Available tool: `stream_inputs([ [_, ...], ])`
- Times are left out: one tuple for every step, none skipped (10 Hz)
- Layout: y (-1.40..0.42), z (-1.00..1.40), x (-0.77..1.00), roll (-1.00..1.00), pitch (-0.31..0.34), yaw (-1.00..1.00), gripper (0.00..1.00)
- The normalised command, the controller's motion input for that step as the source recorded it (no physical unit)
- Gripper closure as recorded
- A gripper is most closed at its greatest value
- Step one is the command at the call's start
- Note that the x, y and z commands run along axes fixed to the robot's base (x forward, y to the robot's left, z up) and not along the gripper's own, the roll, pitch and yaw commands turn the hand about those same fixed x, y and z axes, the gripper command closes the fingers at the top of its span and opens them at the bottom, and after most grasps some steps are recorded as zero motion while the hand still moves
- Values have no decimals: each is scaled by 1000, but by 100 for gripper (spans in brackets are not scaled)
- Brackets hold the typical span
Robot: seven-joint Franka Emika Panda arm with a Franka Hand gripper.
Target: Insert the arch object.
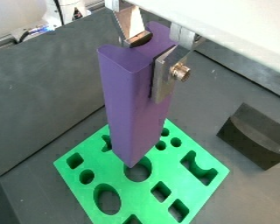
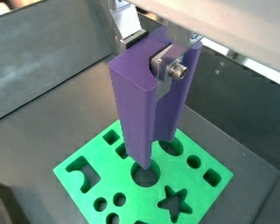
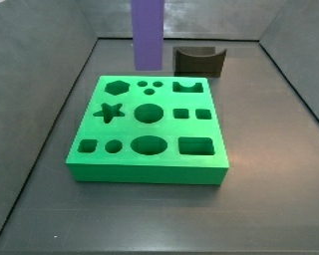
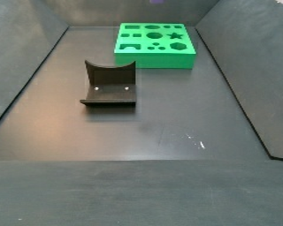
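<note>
My gripper [image 1: 150,54] is shut on the top of the arch object, a tall purple post [image 1: 133,105], and holds it upright over the green board [image 1: 78,166]; both also show in a wrist view, the gripper [image 2: 150,54] on the post [image 2: 140,109]. The post's lower end lines up with a round hole [image 2: 146,176] in the board [image 2: 84,166]. A small dark holder with a curved notch lies on the floor apart from the board and untouched. It also shows in both side views, beside the board's far edge [image 3: 199,60] and alone on the floor [image 4: 109,84].
The green board [image 3: 149,159] has several shaped holes and sits on the dark floor between sloping dark walls [image 3: 49,110]. In a side view the board [image 4: 156,55] lies far back. The purple post [image 3: 148,30] rises out of frame.
</note>
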Motion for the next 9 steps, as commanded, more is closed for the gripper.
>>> stream_inputs([
  [0,-291,0,0,0,-1000,100],
  [0,-300,11,0,-1,-1000,100],
  [0,-294,49,0,0,-1000,100],
  [17,-269,77,0,0,-1000,100],
  [54,-266,129,0,0,-991,100],
  [77,-269,174,0,0,-966,100],
  [83,-277,169,0,0,-963,100],
  [137,-257,266,6,0,-894,100],
  [209,-103,380,0,0,-814,100],
])
